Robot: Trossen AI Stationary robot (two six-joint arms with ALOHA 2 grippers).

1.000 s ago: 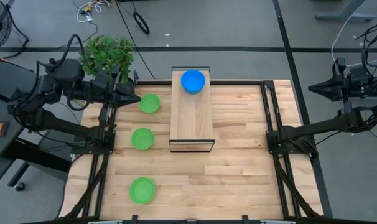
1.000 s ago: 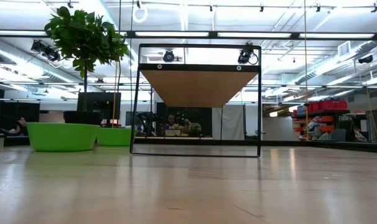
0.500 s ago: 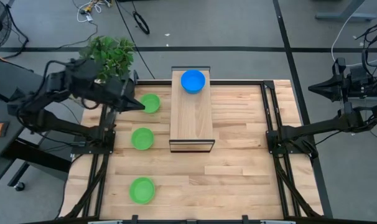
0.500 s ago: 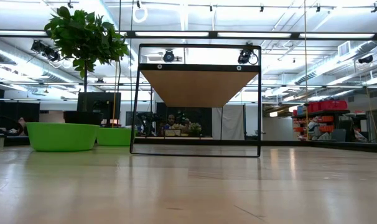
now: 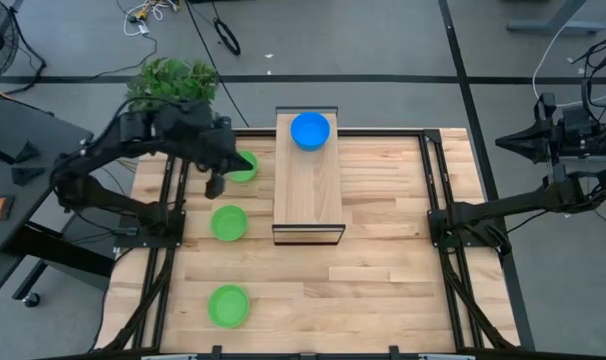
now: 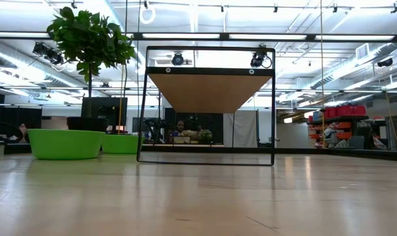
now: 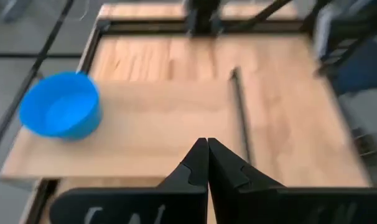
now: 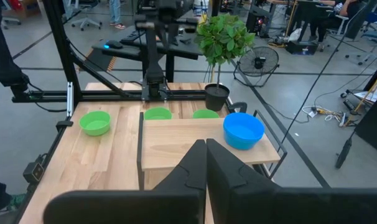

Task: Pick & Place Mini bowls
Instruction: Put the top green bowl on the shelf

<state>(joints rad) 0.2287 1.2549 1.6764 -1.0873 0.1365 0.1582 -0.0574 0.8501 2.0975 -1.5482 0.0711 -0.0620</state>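
while both grippers are closed and empty:
left gripper (image 5: 215,185): beside far green bowl (image 5: 243,165)
right gripper (image 8: 205,144): off table's right
blue bowl (image 5: 310,130): on wooden stand (image 5: 308,190)

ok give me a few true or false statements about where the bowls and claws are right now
1. A blue mini bowl sits on the raised wooden shelf. True.
2. Three green mini bowls lie on the table left of the shelf. True: far, middle and near.
3. The left claw holds a green bowl. False: it is shut and empty, over the table near the far green bowl.
4. The right claw is above the shelf. False: it waits off the table's right side, shut.
5. The plant stands in the table's middle. False: it is at the far left corner.
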